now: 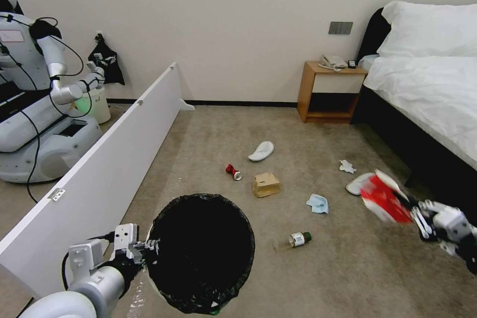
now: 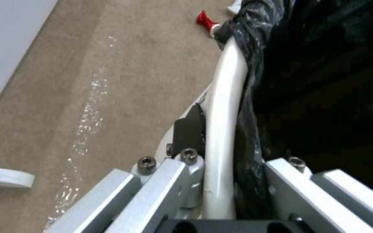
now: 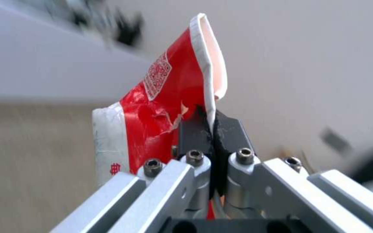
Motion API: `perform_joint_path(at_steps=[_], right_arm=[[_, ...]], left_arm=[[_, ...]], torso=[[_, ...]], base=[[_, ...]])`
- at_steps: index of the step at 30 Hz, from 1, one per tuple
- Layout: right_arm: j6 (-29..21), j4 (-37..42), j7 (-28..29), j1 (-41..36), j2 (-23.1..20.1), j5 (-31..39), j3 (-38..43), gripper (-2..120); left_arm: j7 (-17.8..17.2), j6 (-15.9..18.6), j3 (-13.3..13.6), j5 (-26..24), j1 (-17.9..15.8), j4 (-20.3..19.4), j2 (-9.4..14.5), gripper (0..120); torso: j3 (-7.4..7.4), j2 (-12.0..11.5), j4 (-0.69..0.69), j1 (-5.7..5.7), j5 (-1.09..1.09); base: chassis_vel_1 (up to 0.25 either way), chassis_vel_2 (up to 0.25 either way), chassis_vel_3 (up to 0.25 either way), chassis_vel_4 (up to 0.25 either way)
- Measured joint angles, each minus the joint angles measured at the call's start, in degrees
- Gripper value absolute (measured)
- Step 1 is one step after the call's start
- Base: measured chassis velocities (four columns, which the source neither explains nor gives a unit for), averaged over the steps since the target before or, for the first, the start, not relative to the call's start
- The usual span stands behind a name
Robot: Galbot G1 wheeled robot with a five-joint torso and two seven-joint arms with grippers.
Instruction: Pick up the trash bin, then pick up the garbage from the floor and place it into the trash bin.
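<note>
— Both claws busy?
— Yes. My left gripper (image 1: 149,248) is clamped on the white rim of the trash bin (image 1: 201,253), which I hold off the carpet (image 1: 208,134) at my lower left (black liner pinched in too).
— And the right?
— My right gripper (image 1: 415,213) is clenched on the red-white crumpled packet (image 1: 385,198), held in the air above the floor, near the bed (image 1: 427,94).

Motion blur smears the red-and-white packet (image 1: 383,199) and the right gripper (image 1: 416,212) in the head view; the black-lined bin (image 1: 201,253) hides the carpet beneath it. The bed (image 1: 427,89) is cut off at the right edge; the phone (image 1: 332,62) on the nightstand (image 1: 328,90) is too small to read.
</note>
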Motion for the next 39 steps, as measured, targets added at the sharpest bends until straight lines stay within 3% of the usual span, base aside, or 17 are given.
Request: perform_joint_path(at_steps=[6, 7, 8, 9, 10, 11, 12, 14, 20, 28, 31, 32, 33, 34, 39], right_arm=[[-3.9, 7.1, 1.3, 1.3, -9.5, 9.3, -1.5, 0], [-3.9, 7.1, 1.3, 1.3, -9.5, 9.3, -1.5, 0], [-5.4, 9.0, 1.9, 2.8, -16.1, 15.1, -2.4, 0], [-5.4, 9.0, 1.9, 2.8, -16.1, 15.1, -2.4, 0], [-7.0, 10.6, 2.7, 4.9, -21.9, 20.9, -3.0, 0], [-7.7, 11.4, 2.9, 5.7, -24.8, 23.5, -3.1, 0], [-7.7, 11.4, 2.9, 5.7, -24.8, 23.5, -3.1, 0], [-8.5, 12.1, 3.0, 6.4, -29.1, 26.1, -3.3, 0], [-8.5, 9.9, 2.5, 7.6, -33.2, 24.1, -6.3, 0], [-7.2, 6.4, 1.5, 9.2, -34.1, 19.0, -11.3, 0], [-7.6, 2.2, 1.2, 20.6, -25.0, 15.2, -30.4, 0], [-7.6, 2.2, 1.2, 20.6, -25.0, 15.2, -30.4, 0], [-7.6, 0.2, 1.2, 26.7, -20.8, 13.9, -36.8, 0], [-7.6, -1.4, 1.2, 31.9, -17.5, 12.9, -41.0, 0], [-7.7, -2.3, 1.2, 39.5, -13.4, 11.0, -46.2, 0]], left_arm=[[-0.5, 0.0, 1.8, -0.2, -0.3, 0.2, 0.6, 2], [-0.5, 0.0, 1.8, -0.2, -0.3, 0.2, 0.6, 2], [-0.5, 0.0, 1.8, 0.2, 0.1, 0.1, 0.3, 2], [-0.5, 0.0, 1.8, 0.2, 0.1, 0.1, 0.3, 2], [-0.6, 0.0, 1.8, 0.6, 0.3, 0.0, -0.4, 2], [-0.7, 0.0, 1.9, 0.7, 0.3, -0.1, -0.7, 2], [-0.7, 0.0, 1.9, 0.7, 0.3, -0.1, -0.7, 2], [-0.7, 0.0, 2.2, 1.0, 0.4, -0.3, -0.9, 2], [-0.7, 0.0, 3.1, 1.5, 0.0, 0.2, -0.9, 2], [-0.6, 0.0, 3.2, 1.6, -0.2, 0.5, -0.7, 2], [-0.6, 0.0, 3.1, 1.8, -0.1, 0.7, -0.8, 2], [-0.6, 0.0, 3.1, 1.8, -0.1, 0.7, -0.8, 2], [-0.5, 0.0, 2.9, 1.8, -0.2, 0.7, -0.8, 2], [-0.5, 0.0, 2.7, 1.7, -0.2, 0.8, -0.7, 2], [-0.5, 0.0, 1.6, 1.5, 0.1, 0.7, -0.2, 2]], torso=[[0.00, 0.0, -0.07, 0.00, 0.00], [0.00, 0.0, -0.07, 0.00, 0.00], [0.00, 0.0, -0.03, 0.00, 0.02], [0.00, 0.0, -0.03, 0.00, 0.02], [0.00, 0.0, -0.01, 0.00, -0.03], [0.01, 0.0, -0.02, 0.00, -0.02], [0.01, 0.0, -0.02, 0.00, -0.02], [0.00, 0.0, -0.06, 0.00, -0.02], [0.01, 0.0, -0.07, 0.00, 0.00], [0.00, 0.0, -0.05, 0.00, -0.03], [0.00, 0.0, -0.10, 0.00, 0.03], [0.00, 0.0, -0.10, 0.00, 0.03], [0.01, 0.0, -0.12, 0.00, 0.10], [0.00, 0.0, -0.03, 0.00, 0.09], [0.01, 0.0, 0.00, 0.00, -0.05]], base=[[0.000, 0.000, 0.000, 0.000], [0.000, 0.000, 0.000, 0.000], [0.000, 0.000, 0.000, 0.000], [0.000, 0.000, 0.000, 0.000], [0.000, 0.000, 0.000, 0.000], [0.000, 0.000, 0.000, 0.000], [0.000, 0.000, 0.000, 0.000], [0.000, 0.000, 0.000, 0.000], [0.000, 0.000, 0.000, 0.000], [0.000, 0.000, 0.000, 0.000], [0.000, 0.000, 0.000, 0.000], [0.000, 0.000, 0.000, 0.000], [0.000, 0.000, 0.000, 0.000], [0.000, 0.000, 0.000, 0.000], [0.000, 0.000, 0.000, 0.000]])
